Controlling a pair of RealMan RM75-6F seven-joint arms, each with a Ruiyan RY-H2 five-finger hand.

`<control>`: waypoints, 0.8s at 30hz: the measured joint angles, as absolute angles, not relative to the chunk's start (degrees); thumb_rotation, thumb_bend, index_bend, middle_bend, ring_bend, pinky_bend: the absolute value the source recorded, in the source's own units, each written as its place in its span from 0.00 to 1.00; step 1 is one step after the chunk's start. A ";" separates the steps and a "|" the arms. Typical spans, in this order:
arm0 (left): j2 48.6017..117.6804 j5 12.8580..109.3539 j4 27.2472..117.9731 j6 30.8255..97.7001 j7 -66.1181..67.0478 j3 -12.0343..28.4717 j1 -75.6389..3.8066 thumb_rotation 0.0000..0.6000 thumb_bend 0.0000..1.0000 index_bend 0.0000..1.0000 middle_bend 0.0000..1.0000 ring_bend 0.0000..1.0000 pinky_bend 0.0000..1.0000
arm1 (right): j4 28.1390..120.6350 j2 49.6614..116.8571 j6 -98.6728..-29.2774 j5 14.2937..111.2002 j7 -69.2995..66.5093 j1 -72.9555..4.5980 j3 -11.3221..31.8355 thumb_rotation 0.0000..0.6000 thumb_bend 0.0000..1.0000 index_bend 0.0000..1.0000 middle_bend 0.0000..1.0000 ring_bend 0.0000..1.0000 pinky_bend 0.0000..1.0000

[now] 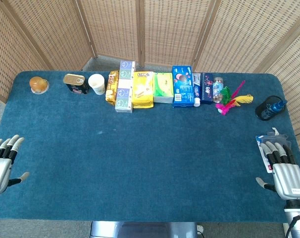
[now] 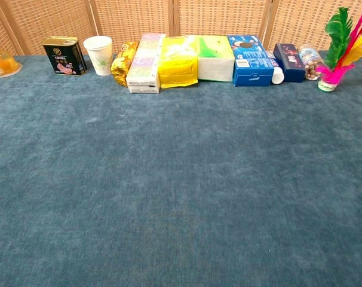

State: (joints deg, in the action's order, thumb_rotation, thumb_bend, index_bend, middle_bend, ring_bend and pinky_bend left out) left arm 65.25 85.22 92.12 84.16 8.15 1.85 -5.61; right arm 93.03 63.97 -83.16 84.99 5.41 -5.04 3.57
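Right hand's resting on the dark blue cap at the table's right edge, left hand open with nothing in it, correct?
Not quite. In the head view the right hand lies by a clear packet, apart from the dark blue cap further back. The left hand is open, holding nothing.

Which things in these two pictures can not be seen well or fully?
- Packet under the right hand: head view, the fingers cover it, print unreadable.
- Both hands: outside the chest view.
- Left hand: head view, cut by the left edge.
- Orange cup: chest view, cut by the left edge.
- Small jar: label too small.
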 measured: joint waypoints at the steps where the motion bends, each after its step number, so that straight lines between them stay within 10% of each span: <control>1: 65.27 85.29 92.12 84.26 8.17 1.85 -5.60 1.00 0.06 0.00 0.00 0.00 0.00 | 93.02 64.00 -83.15 85.02 5.46 -5.07 3.56 1.00 0.00 0.01 0.00 0.00 0.00; 16: 65.22 88.36 91.90 82.14 5.77 1.50 -7.92 1.00 0.05 0.00 0.00 0.00 0.00 | 93.39 63.43 -83.64 84.92 4.22 -4.66 3.54 1.00 0.00 0.01 0.00 0.00 0.00; 18: 65.42 89.97 91.45 81.33 4.29 1.53 -9.18 0.77 0.03 0.00 0.00 0.00 0.00 | 93.43 63.39 -83.69 84.86 4.21 -4.63 3.57 1.00 0.00 0.01 0.00 0.00 0.00; 21: 65.88 93.65 90.61 79.95 1.46 1.62 -12.00 0.03 0.00 0.02 0.00 0.00 0.00 | 93.48 63.40 -83.67 84.61 4.33 -4.61 3.66 1.00 0.00 0.01 0.00 0.00 0.00; 24: 66.39 96.64 90.64 79.39 -3.10 1.63 -14.14 0.00 0.00 0.11 0.00 0.00 0.00 | 93.48 63.46 -83.57 84.23 4.41 -4.64 3.82 1.00 0.00 0.01 0.00 0.00 0.00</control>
State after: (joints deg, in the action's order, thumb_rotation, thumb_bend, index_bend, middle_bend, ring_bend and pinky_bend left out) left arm 66.39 96.64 90.64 79.39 -3.10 1.63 -14.14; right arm 93.48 63.46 -83.57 84.23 4.41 -4.64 3.82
